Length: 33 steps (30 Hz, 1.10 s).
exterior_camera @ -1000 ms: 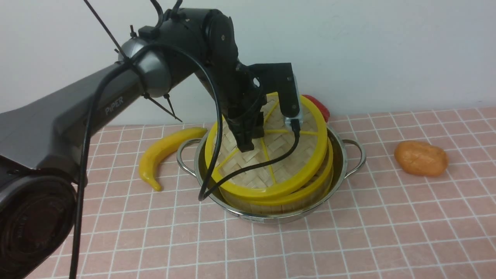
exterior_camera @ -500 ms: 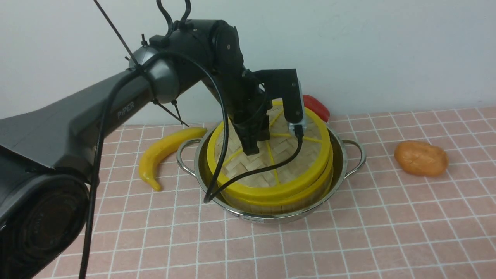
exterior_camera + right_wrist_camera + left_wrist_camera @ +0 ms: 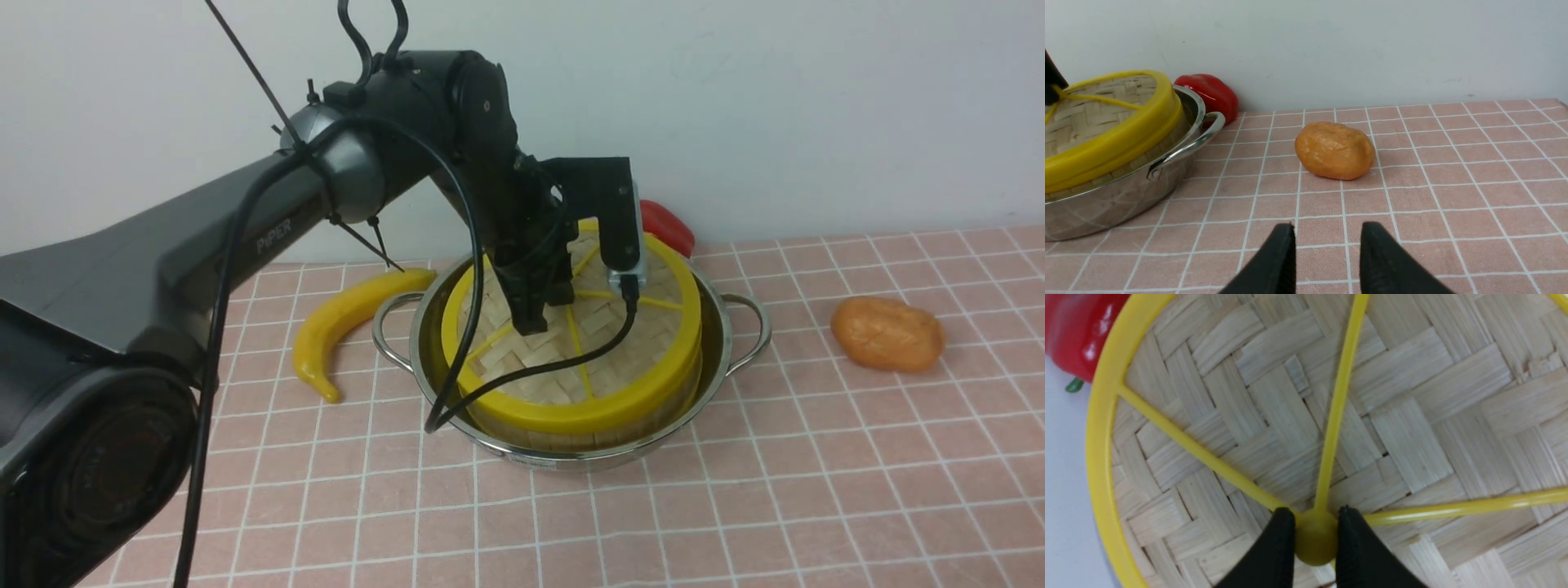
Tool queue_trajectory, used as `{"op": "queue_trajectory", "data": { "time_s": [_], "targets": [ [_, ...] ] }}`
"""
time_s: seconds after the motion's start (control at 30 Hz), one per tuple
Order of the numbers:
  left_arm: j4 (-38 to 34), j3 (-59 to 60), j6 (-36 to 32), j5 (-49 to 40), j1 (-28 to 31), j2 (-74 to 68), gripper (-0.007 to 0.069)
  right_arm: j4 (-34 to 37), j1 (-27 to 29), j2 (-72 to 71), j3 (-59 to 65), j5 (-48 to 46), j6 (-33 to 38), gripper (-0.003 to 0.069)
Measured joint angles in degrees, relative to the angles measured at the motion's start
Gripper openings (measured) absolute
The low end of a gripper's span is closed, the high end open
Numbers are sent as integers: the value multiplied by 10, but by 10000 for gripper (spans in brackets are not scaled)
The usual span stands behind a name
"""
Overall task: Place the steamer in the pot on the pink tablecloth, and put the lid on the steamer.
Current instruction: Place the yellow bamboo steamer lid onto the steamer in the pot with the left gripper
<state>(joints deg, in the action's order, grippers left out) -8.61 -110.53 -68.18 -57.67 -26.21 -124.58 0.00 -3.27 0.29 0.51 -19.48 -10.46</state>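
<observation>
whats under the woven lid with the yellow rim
The steamer, sitting in the steel pot, shows below the lid. Its contents are covered and cannot be seen.
</observation>
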Motion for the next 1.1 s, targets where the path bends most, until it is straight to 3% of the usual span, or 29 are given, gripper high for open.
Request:
{"op": "queue_trajectory", "data": {
  "time_s": [0.5,0.83,1.1],
  "targets": [
    [21,0,-72,32,-20,-2,117,0,0,0,0,0,0,243],
    [44,-10,-12,22,-23,-3,117,0,0,0,0,0,0,243],
    [49,-72,-3,-26,-23,-9,117,0,0,0,0,0,0,243]
  ]
}}
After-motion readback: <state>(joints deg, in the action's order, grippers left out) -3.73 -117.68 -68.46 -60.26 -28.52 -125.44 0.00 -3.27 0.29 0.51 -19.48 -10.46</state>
